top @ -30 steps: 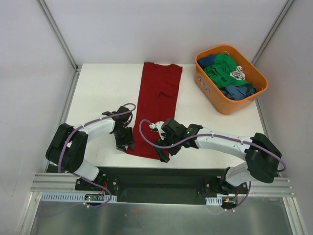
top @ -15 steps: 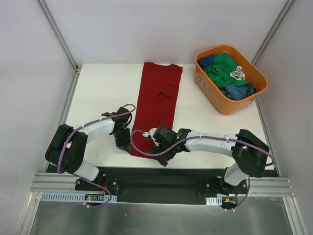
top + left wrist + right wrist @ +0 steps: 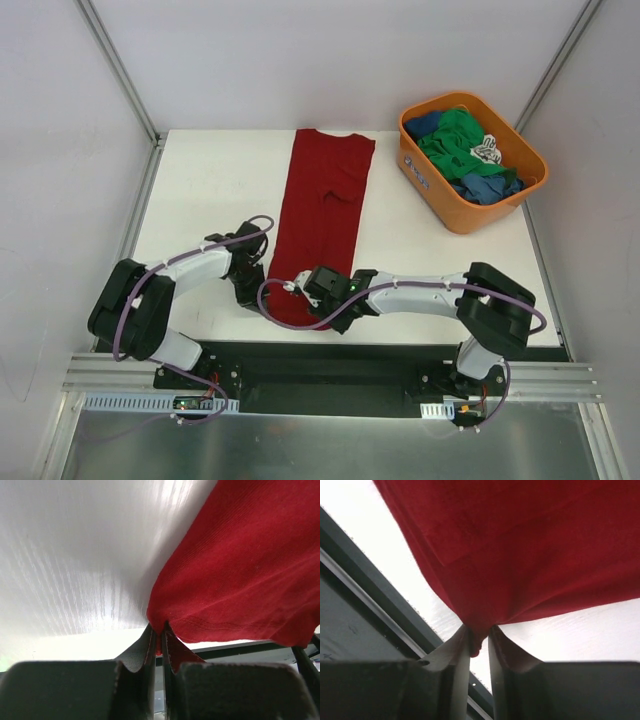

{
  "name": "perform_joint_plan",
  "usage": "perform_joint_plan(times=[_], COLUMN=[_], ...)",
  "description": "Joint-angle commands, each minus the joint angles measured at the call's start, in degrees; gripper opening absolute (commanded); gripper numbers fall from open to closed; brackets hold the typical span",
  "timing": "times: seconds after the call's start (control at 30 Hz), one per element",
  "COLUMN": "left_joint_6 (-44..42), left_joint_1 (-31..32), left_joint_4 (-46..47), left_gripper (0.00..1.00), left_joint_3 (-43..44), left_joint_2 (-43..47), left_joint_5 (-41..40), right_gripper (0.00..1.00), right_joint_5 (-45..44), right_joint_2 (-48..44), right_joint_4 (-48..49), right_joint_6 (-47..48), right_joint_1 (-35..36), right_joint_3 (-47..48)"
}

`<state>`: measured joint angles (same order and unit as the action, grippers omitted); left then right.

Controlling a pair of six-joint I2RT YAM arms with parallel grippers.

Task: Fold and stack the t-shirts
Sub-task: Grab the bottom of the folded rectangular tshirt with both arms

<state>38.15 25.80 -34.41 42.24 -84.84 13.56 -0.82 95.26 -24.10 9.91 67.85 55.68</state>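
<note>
I have the dark red t-shirt (image 3: 325, 215) lying flat on the white table (image 3: 200, 190) as 1 long narrow strip. Its collar is at the far edge and its hem is at the near edge, between my 2 arms. A folded-in sleeve shows as a crease about halfway up.

My left gripper (image 3: 259, 291) is down at the near-left corner of the hem. In the left wrist view, the left gripper (image 3: 160, 635) has its jaws pressed together with only a thin pinch of the dark red t-shirt (image 3: 240, 560) between them, and the cloth puckers up from that point.

My right gripper (image 3: 322, 306) sits at the near-right corner. In the right wrist view, the right gripper (image 3: 479, 637) has closed on a thicker bunched fold of the dark red t-shirt (image 3: 530, 545), which fills the narrow gap between the fingers.

At the far right of the table stands the orange tub (image 3: 470, 215). It holds a green tee (image 3: 455, 135), a blue tee (image 3: 490, 187) and a small black-and-white patterned cloth (image 3: 487, 150), all crumpled together.
</note>
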Motion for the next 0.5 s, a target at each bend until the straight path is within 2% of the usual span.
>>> perform_joint_plan(times=[0.0,0.13,0.3,0.47], left_joint_6=[3.7,5.9,6.8,6.1], left_joint_1=[0.1,0.3,0.3,0.3], left_joint_4=[-2.1,-2.4,-3.3,-3.6], left_gripper=[0.00,0.00,0.00,0.00], left_joint_3=[-4.4,-7.9,-7.4,-0.6], left_joint_2=[4.5,12.7,21.4,26.2], left_joint_5=[1.3,5.4,10.4,8.9], right_gripper=[0.17,0.11,0.09,0.09], right_joint_5=[3.7,8.8,18.8,14.5], right_joint_2=[-3.2,-8.3,-14.3,-19.4], right_joint_4=[-0.4,-0.5,0.0,-2.7], right_joint_6=[-1.1,-2.5,-4.0,-2.5], right_joint_1=[1.2,1.3,1.3,-1.0], right_joint_3=[-1.2,-3.2,-4.2,-3.3])
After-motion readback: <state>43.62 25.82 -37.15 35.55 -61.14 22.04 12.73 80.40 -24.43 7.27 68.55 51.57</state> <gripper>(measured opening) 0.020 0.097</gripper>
